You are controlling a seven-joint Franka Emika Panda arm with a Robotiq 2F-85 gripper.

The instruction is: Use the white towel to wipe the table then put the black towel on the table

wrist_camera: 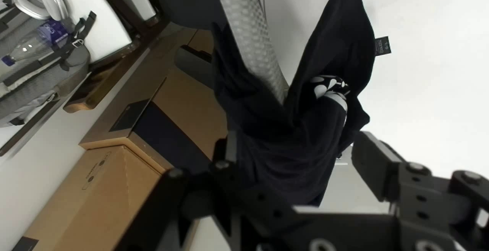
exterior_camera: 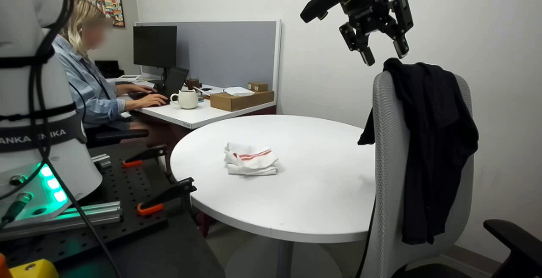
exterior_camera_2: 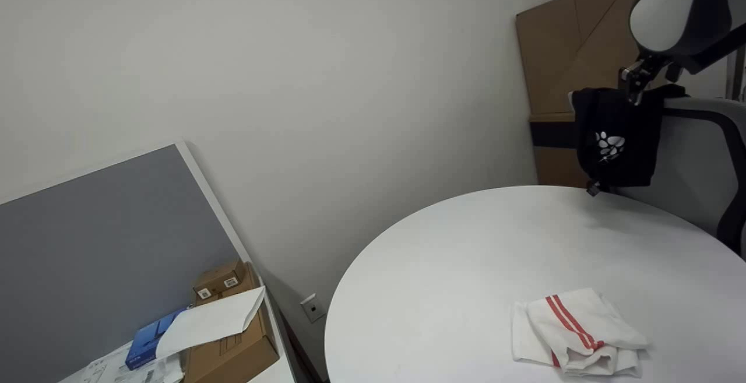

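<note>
The white towel (exterior_camera: 252, 160) with red stripes lies folded and rumpled on the round white table (exterior_camera: 322, 185); it also shows in an exterior view (exterior_camera_2: 574, 333). The black towel (exterior_camera: 438, 134), a dark cloth with a white print, hangs over the top of the chair back. It shows in an exterior view (exterior_camera_2: 650, 153) and in the wrist view (wrist_camera: 345, 41). My gripper (exterior_camera: 384, 53) is open just above the cloth's top edge. In the wrist view the cloth lies between the spread fingers (wrist_camera: 298, 146). Whether a fingertip touches it I cannot tell.
The grey mesh chair (exterior_camera: 385, 151) stands against the table's edge. A desk (exterior_camera: 194, 119) with a mug (exterior_camera: 185, 99) and cardboard boxes (exterior_camera: 241, 99) is behind the table, with a seated person (exterior_camera: 93, 70). More large boxes (wrist_camera: 99, 190) stand beyond the chair.
</note>
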